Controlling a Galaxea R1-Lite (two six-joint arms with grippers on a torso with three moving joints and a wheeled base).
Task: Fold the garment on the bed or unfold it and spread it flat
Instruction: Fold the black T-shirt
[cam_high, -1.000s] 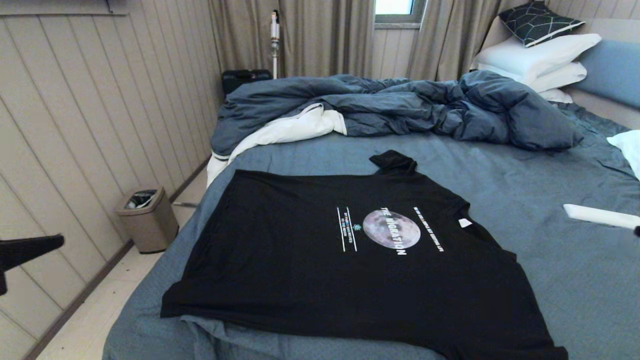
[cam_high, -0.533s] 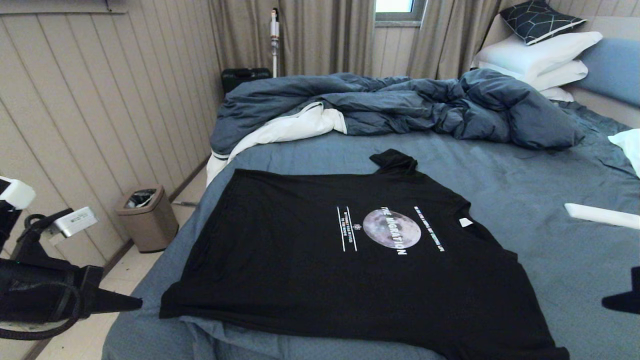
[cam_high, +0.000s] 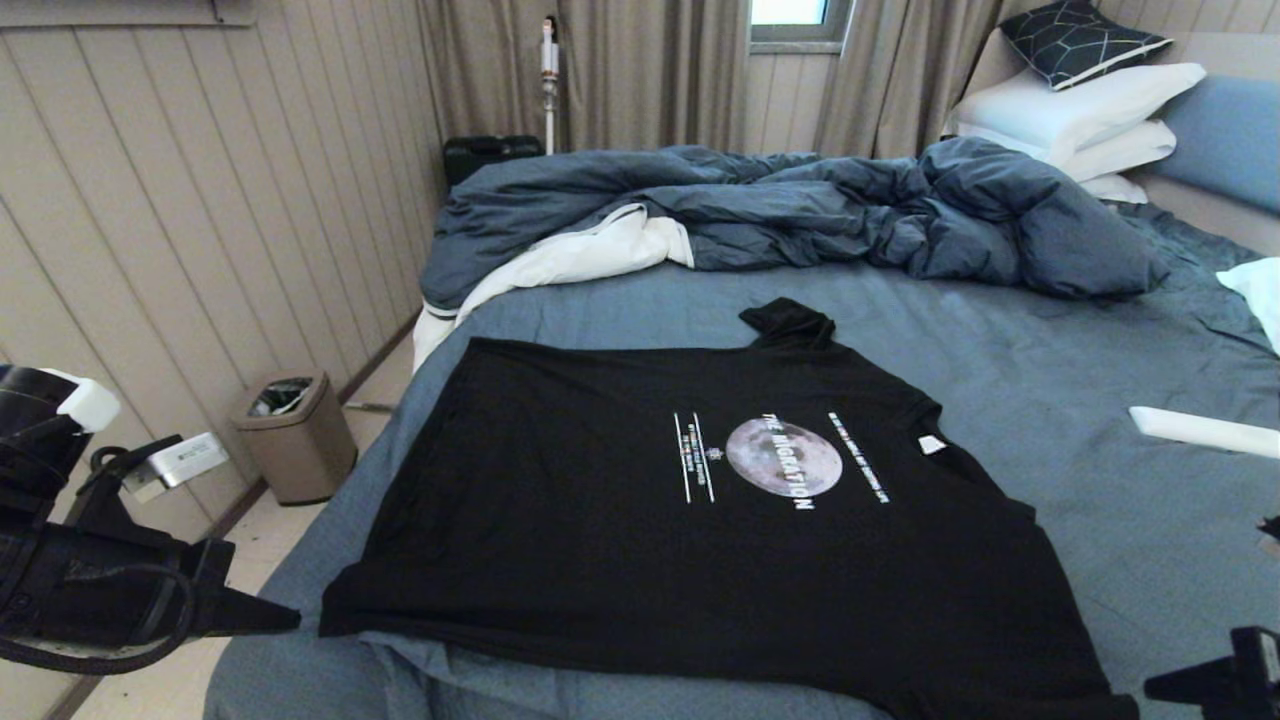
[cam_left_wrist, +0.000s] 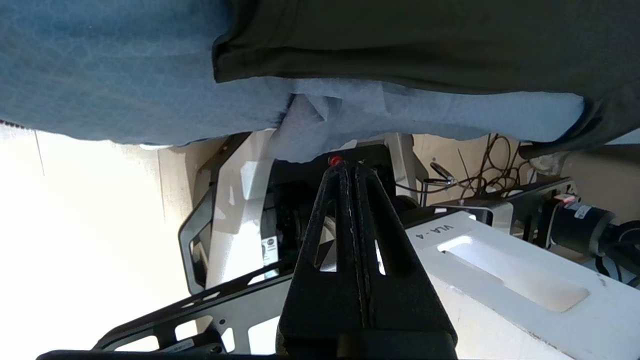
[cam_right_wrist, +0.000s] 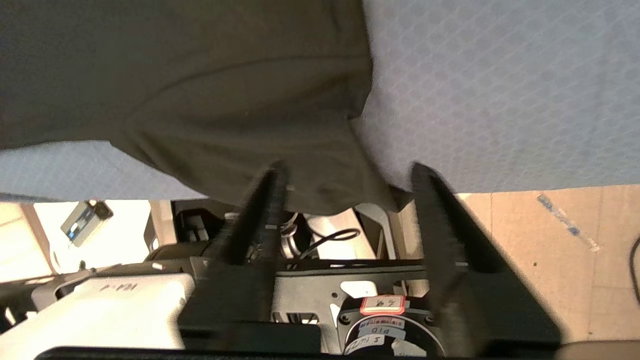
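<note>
I have the large black short-sleeved T-shirt with the grey moon print and white lettering (cam_high: 700, 520) lying spread out, print up, on the wide bed with the blue-grey sheet (cam_high: 1050, 340), its hem side toward the bed's left edge and its near side hanging slightly over the edge closest to me. I judge this as the approach before the first fold: nothing is lifted or doubled over yet. My left gripper (cam_high: 285, 620) sits just off the shirt's near-left hem corner, clenched tight on nothing, its fingers pressed flat together in the left wrist view (cam_left_wrist: 353, 172). My right gripper (cam_right_wrist: 345, 175) is released, jaws standing apart, with the near-right part of the shirt draped just ahead of them but not pinched. Next I reckon the left must spread its jaws, and both must nip only the black cloth, not the sheet bunched beneath it. The one container I see is a small tan waste bin (cam_high: 296, 438) on the floor by the panelled wall, holding some crumpled rubbish I cannot identify.
</note>
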